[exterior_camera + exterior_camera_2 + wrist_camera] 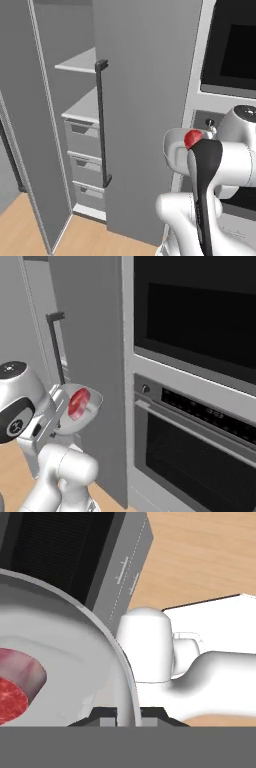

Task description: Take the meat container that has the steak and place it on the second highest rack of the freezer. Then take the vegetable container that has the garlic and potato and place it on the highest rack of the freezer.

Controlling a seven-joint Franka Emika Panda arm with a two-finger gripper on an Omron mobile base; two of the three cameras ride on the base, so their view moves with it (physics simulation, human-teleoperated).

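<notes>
The meat container [91, 402], a round pale tray, is held tilted on edge in front of the arm, with the red marbled steak [79, 403] lying in it. In the hand view my gripper [128, 714] is shut on the container's rim [112, 647], and the steak [15, 687] shows at the left. The container [174, 150] and the steak [193, 138] hang to the right of the freezer's half-open door [145, 100]. Inside the freezer, the highest rack [77, 62] and the second highest rack [84, 106] are bare. The vegetable container with the garlic and potato is out of view.
Three grey drawers [84, 165] sit below the racks. The door's long dark handle [102, 122] stands between the held container and the freezer's opening. Black-glass ovens [200, 381] fill the wall to the right. The floor [30, 230] is wooden.
</notes>
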